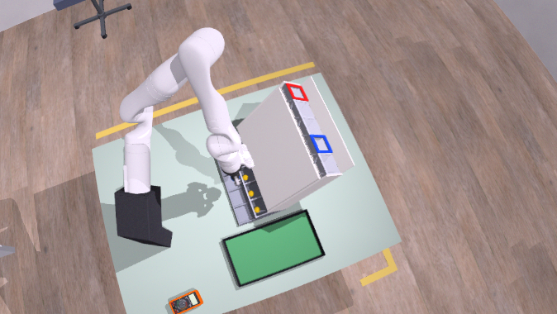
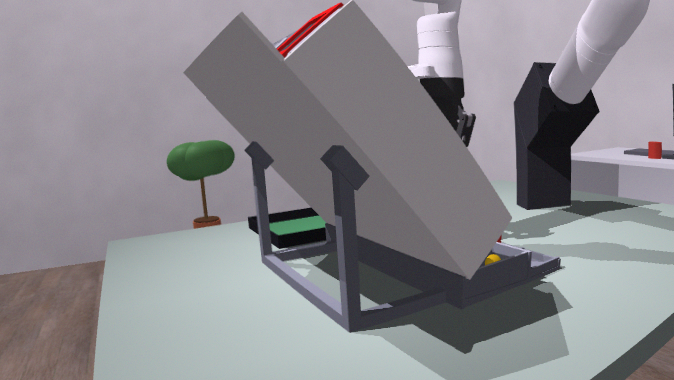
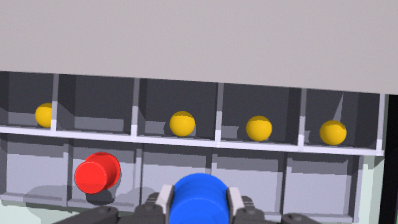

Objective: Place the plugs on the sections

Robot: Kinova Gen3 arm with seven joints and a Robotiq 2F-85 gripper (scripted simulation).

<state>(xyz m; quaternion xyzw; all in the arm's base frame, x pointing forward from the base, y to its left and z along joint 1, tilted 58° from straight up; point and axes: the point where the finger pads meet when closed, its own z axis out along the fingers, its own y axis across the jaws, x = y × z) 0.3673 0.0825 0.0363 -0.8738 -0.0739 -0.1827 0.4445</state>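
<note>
My gripper (image 1: pixel 236 179) (image 3: pixel 200 202) is shut on the blue plug (image 3: pixel 199 206), held upright above the front edge of the tray's middle section. The red plug (image 3: pixel 92 176) stands on the flat front part (image 3: pixel 322 192) (image 1: pixel 243 215) of the second section from the far end; the compartment behind it holds no visible marble. Yellow marbles (image 3: pixel 182 123) (image 1: pixel 251 192) (image 2: pixel 492 260) lie in the other compartments. The red band (image 1: pixel 293 85) is on the far-end funnel, the blue band (image 1: pixel 325 151) on the fourth from there. The grey cover (image 1: pixel 277 145) (image 2: pixel 400 125) (image 3: pixel 200 40) hides the pipes.
The slanted cover rises right behind the marble compartments, close to my gripper. A green tray with a black rim (image 1: pixel 282 277) lies beside the near end of the rack. An orange multimeter (image 1: pixel 186 302) lies at the table's near edge. The frame's grey legs (image 2: pixel 347 250) stand behind.
</note>
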